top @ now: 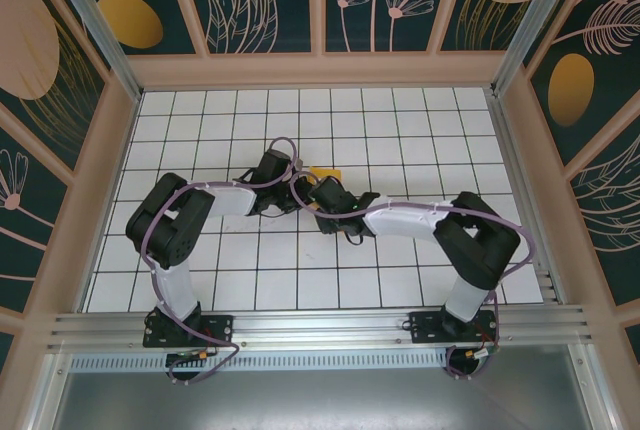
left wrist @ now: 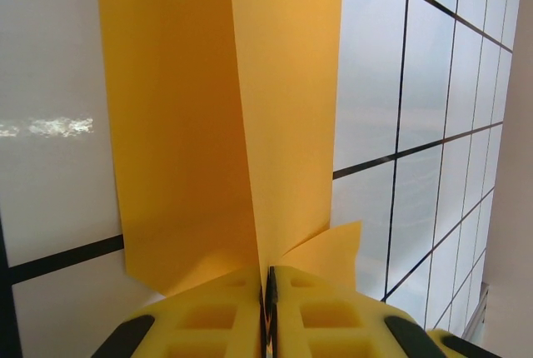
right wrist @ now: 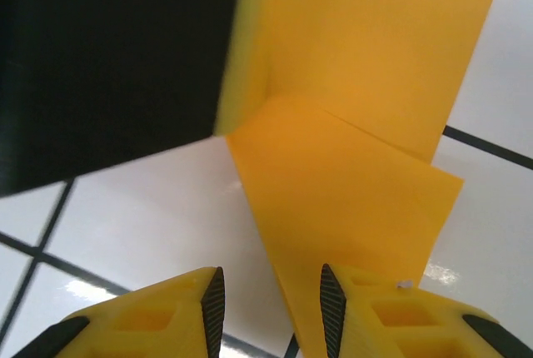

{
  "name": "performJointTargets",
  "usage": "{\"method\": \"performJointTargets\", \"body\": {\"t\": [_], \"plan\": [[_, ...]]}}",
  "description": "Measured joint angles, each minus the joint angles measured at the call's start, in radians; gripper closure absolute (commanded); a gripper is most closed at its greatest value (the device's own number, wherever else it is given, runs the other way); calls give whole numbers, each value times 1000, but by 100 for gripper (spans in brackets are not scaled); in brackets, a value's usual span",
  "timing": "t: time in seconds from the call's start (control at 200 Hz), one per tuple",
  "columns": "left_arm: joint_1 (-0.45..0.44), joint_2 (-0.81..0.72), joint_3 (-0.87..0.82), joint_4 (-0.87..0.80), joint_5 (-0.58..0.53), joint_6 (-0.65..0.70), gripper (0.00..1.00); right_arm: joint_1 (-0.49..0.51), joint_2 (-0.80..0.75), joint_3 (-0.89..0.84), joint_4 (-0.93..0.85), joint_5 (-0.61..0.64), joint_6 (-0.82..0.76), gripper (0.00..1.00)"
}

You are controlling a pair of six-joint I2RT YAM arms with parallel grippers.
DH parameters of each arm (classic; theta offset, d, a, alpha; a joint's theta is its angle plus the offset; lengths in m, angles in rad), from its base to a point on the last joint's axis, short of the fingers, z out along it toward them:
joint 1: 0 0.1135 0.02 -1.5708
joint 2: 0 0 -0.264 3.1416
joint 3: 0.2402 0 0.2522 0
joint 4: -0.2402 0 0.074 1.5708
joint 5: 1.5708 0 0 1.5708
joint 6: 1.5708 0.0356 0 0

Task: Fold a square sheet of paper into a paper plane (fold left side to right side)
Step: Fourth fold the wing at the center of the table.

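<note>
Thin, creased orange square sheet of paper (left wrist: 225,108) rises pinched in the clenched left gripper (left wrist: 268,283); the right gripper (right wrist: 272,283), jaws parted, straddles the sheet's edge.

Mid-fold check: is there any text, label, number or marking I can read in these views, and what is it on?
No readable text anywhere.
The orange sheet of paper is plain, with no print.
The left gripper, shut on the paper, and the open right gripper carry no lettering.
The white grid table has lines only.
The wall panels show plant and oval patterns, no words.
</note>
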Motion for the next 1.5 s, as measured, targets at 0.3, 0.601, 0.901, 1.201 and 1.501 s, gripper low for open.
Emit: {"method": "performJointTargets", "body": {"t": [0.3, 0.601, 0.901, 1.201, 1.501], "plan": [[0, -16, 1, -4, 0, 0, 86, 2, 27, 0, 0, 41, 2, 61], [0, -22, 6, -15, -1, 0, 84, 2, 45, 0, 4, 56, 19, 67], [0, -32, 16, -44, -6, 5, 74, 0, 49, 0, 16, 54, 21, 80], [16, -78, 63, -122, -42, 47, 59, -27, 43, -42, 83, -9, 33, 89], [96, -176, 60, -136, -42, 62, 59, -64, -12, -111, 156, -118, 43, 90]]}}
